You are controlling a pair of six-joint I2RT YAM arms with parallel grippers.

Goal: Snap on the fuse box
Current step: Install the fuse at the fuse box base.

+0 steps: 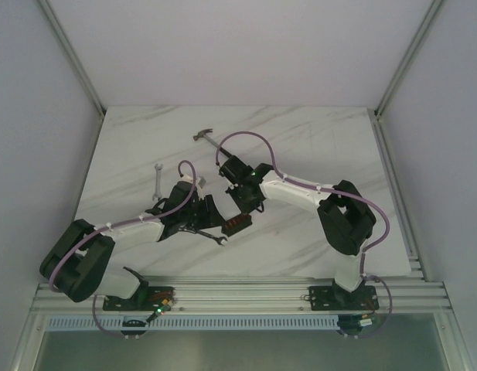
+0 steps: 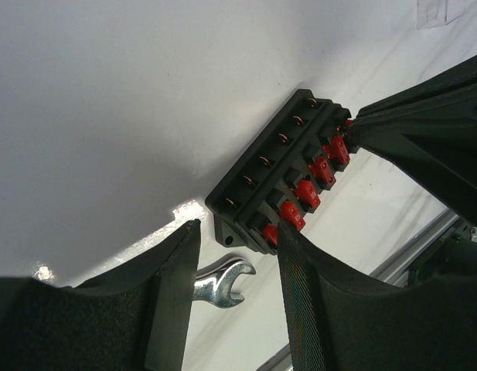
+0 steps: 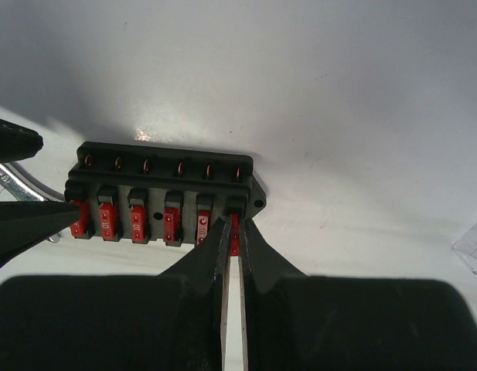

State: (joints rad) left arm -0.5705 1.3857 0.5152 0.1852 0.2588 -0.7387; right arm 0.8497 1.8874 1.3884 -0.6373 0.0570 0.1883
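Observation:
The fuse box, black with a row of red fuses, lies flat on the white marble table between the two arms. In the right wrist view the fuse box has several fuses seated. My right gripper is shut on a red fuse at the box's rightmost slot. In the left wrist view my left gripper is open at the near end of the fuse box, with its right finger against the box's corner. Both grippers, left and right, meet at the box.
A steel wrench lies under the left gripper, its open end showing by the box. A second wrench lies to the left and a hammer farther back. Clear plastic lies at the right.

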